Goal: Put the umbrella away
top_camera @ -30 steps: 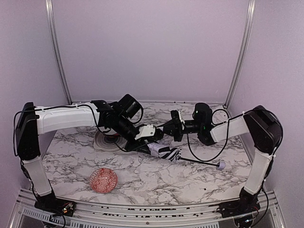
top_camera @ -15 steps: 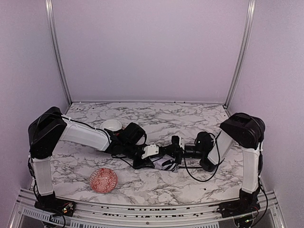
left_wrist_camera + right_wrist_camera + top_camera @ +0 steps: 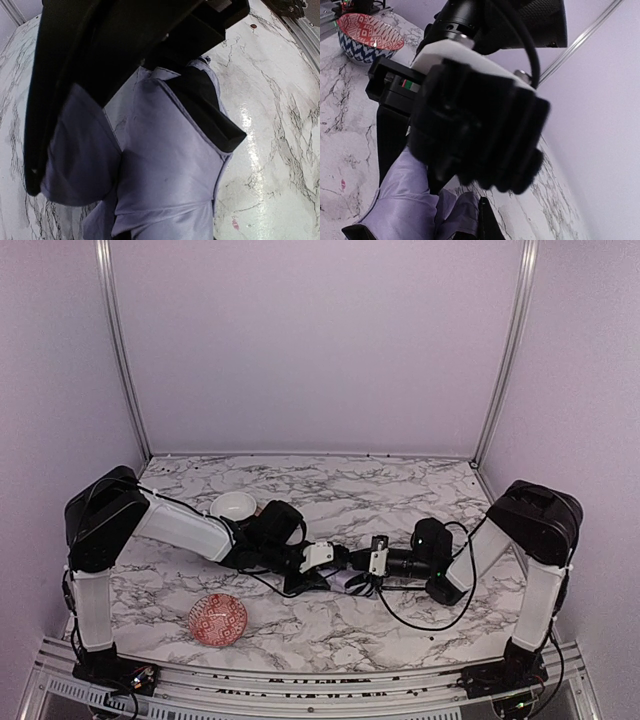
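Red bowl (image 3: pixel 218 618) is seen at 7 o'clock on the table (image 3: pixel 300 635), white bowl (image 3: pixel 233 505) at 10 o'clock. Near centre, left gripper (image 3: pixel 322 562) is clamped on lavender fabric of the umbrella (image 3: pixel 352 581). Right gripper (image 3: pixel 372 562) is placed just at its 1 o'clock; finger spacing cannot be told.

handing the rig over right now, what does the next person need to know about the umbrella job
The left gripper looks clamped on the umbrella, low over the middle of the table.
The right gripper is tight against the left one at the same bundle. Its camera is partly blocked, so open or shut cannot be told.
Done: the umbrella is collapsed into a bundle.
Left: the fabric is loose and wrinkled, and the umbrella is not stowed. No storage spot is visible.
The red bowl sits apart, near the left arm.
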`<state>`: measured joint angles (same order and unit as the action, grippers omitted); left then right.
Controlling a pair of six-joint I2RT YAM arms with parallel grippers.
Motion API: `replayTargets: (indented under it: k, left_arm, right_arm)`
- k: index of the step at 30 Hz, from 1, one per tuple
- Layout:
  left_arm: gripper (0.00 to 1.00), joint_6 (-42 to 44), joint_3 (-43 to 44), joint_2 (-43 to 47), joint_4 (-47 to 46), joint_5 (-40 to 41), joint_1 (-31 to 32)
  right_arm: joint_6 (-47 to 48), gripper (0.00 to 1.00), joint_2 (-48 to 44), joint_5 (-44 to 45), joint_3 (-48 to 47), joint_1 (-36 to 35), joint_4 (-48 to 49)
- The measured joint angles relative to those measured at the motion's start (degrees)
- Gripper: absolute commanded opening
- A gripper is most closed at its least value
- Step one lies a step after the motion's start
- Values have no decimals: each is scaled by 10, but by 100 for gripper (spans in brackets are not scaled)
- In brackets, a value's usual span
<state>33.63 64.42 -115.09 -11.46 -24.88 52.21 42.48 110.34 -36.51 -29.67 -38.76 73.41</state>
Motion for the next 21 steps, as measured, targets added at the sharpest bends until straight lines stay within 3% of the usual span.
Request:
replayTargets:
  k: [3,9,14,21]
  left_arm:
    - [12,0,-5,-1,-7,-14,-6]
    - [20,-3,-14,-4,-26,-40,-17]
    - [40,-11,-25,-4,-44,-49,-22]
    - [55,-25,-55,-4,-97,-38,-29]
  right_arm:
    - [68,0,-14,36,1,-21,-29]
    - [157,0,-14,102,22,-50,2]
    - [226,0,-23,142,22,-82,-21]
    - [284,0,-23,170,16,-108,-49]
